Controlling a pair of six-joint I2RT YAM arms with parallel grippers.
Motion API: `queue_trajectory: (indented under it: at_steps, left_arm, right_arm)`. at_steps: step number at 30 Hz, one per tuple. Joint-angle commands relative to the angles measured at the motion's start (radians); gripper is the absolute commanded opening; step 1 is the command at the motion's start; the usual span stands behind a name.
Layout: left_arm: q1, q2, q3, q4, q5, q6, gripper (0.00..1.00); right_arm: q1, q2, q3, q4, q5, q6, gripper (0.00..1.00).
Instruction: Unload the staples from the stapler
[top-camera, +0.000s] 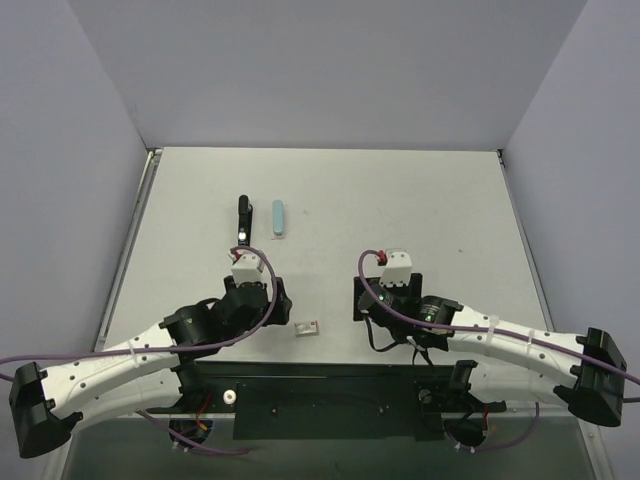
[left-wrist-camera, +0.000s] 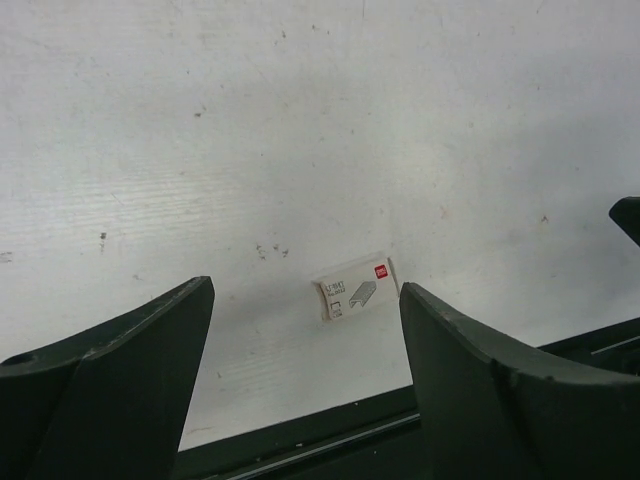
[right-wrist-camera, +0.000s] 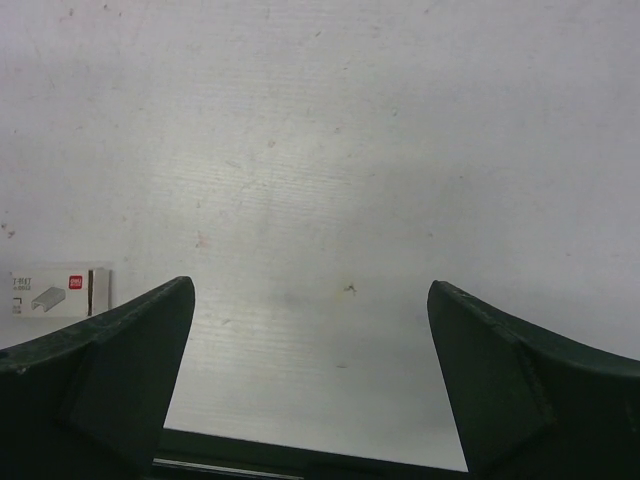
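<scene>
The stapler (top-camera: 243, 217) lay on the white table (top-camera: 430, 200) left of the centre of the work area, just beyond the left arm's wrist. It showed as a black piece with a light blue bar (top-camera: 278, 218) just beside it on the right, the two parallel. Whether they were joined could not be told from above, and no loose staples could be made out. The only container was a small white staple box (left-wrist-camera: 355, 297) with a red square and a printed staple picture on its face. It lay flat near the front of the table, between the two arms and just on the far side of the black rail (top-camera: 330, 385). It looked closed, and its contents could not be seen. The left gripper (left-wrist-camera: 305, 288) hung over the table with its jaws spread wide and nothing between them, and the box lay on the surface below the gap. The right gripper (right-wrist-camera: 310, 287) was likewise spread wide and empty over bare table, with the box at the left edge of its wrist view.
</scene>
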Motion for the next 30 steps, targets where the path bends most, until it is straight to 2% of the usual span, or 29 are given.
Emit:
queue_trajectory:
  at_steps: [1,6,16,23,30]
  left_arm:
    - [-0.002,-0.048,0.074,-0.061,-0.089,0.036,0.86]
    - [-0.002,-0.051,0.132,-0.071,-0.159,0.097,0.87]
    - [-0.002,-0.034,0.188,-0.064,-0.293,0.162,0.89]
    - [-0.002,-0.057,0.226,0.016,-0.189,0.26,0.89]
    - [-0.002,-0.048,0.252,0.012,-0.185,0.275,0.91]
  right_arm:
    - [-0.024,-0.106,0.037,-0.136,0.123,-0.015,0.97]
    - [-0.04,-0.167,0.081,-0.203,0.129,-0.086,0.99]
    - [-0.041,-0.209,0.189,-0.323,0.194,-0.088,1.0]
    - [-0.04,-0.255,0.23,-0.354,0.234,-0.129,1.0]
    - [-0.04,-0.266,0.27,-0.36,0.249,-0.175,1.0]
